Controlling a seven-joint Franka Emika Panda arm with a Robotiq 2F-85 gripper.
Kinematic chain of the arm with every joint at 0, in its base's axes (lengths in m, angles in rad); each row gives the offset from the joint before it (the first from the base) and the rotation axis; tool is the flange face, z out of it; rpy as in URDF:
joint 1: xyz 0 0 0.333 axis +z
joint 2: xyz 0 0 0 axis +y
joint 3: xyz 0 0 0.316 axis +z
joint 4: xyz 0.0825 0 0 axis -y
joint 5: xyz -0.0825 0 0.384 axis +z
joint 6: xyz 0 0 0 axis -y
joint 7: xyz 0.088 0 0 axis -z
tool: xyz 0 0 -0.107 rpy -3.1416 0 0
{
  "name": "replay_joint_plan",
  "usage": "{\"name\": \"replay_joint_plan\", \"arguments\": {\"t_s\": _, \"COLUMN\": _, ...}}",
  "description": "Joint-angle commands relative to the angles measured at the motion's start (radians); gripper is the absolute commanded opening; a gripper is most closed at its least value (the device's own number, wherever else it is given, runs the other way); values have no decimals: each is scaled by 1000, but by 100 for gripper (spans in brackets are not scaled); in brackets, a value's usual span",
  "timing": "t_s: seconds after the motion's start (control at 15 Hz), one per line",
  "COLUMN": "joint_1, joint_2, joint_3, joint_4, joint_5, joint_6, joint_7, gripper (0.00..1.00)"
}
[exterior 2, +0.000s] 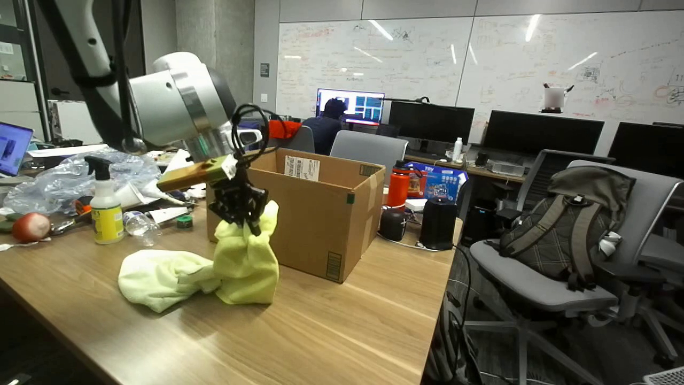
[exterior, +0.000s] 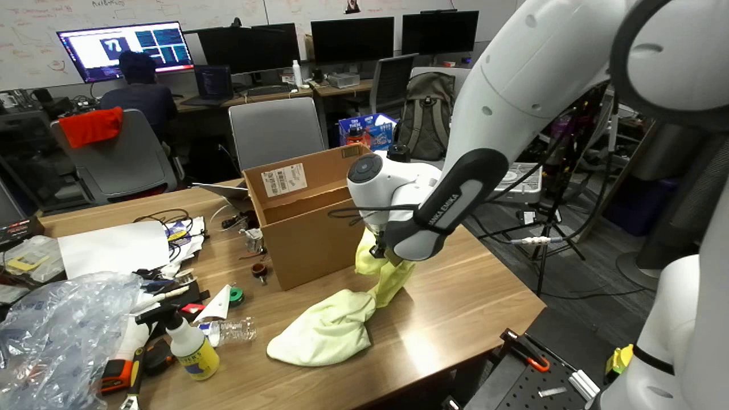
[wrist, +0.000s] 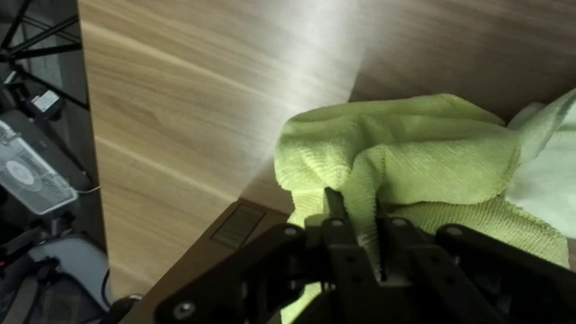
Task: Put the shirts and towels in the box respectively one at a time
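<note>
Wooden surface (exterior 2: 342, 326), open box (exterior: 313, 245) — the packing barely begun, I'd say.
The box's floor I can't see; pale cloth (exterior: 324, 329) lies bunched outside, yellow cloth (exterior 2: 246, 272) stands gathered beside the box, top pinched in the hand (wrist: 357, 204) — both left to go in.

In an exterior view, upper right: white tubular arm (exterior: 512, 74) bore black curved "EMIKA" cover (exterior: 462, 191); wrist view: black gripper (wrist: 355, 200) showed grey screws (wrist: 184, 310).
</note>
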Motion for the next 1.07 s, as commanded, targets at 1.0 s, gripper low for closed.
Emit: {"name": "replay_joint_plan", "arguments": {"t_s": 1.0, "joint_1": -224, "joint_2": -135, "joint_3": 357, "joint_4": 374, "joint_5": -309, "joint_6": -514, "joint_7": 57, "gripper": 3}}
